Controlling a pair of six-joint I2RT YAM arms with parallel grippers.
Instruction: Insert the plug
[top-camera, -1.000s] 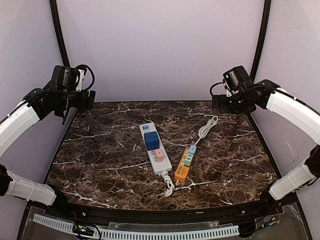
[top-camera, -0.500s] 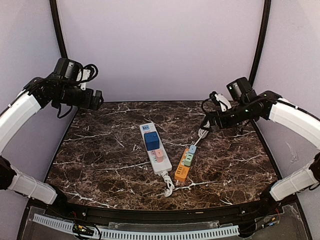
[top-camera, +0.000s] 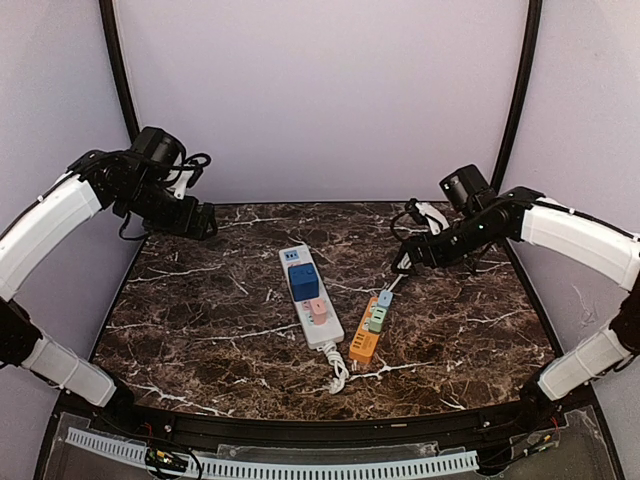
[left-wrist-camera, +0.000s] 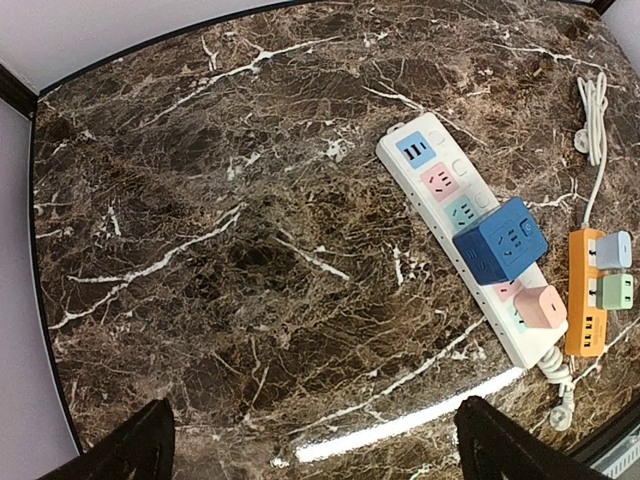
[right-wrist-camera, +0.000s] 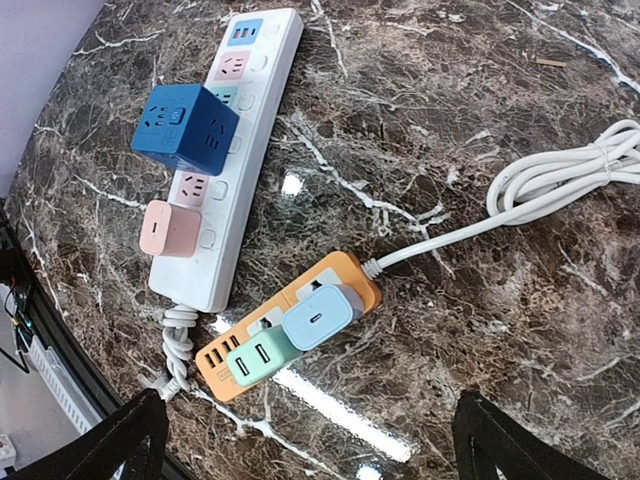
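Orange strip (top-camera: 364, 337) just right of white strip (top-camera: 309, 300) on desk (top-camera: 200, 310); green plug (top-camera: 376, 320), light blue plug (top-camera: 384, 298) in it. Pink plug (top-camera: 318, 310), blue cube plug (top-camera: 303, 282) in white strip. White cord (top-camera: 418, 248) far right of white strip. Right end effector (right-wrist-camera: 318, 435) above cord, fingers wide apart, empty. Left end effector (left-wrist-camera: 320, 445) far left of white strip, fingers wide apart, empty.

white strip (top-camera: 309, 297), orange strip (top-camera: 364, 338), blue cube (top-camera: 304, 282).

A dark marble table (top-camera: 200, 300) with white veins fills the lower half of the frame. At its centre lies a white power strip (top-camera: 326, 337), angled, its bundled cord (top-camera: 337, 372) at the lower end. Just right lies an orange power strip (top-camera: 362, 344), its white cable (top-camera: 415, 252) coiled toward the upper right.
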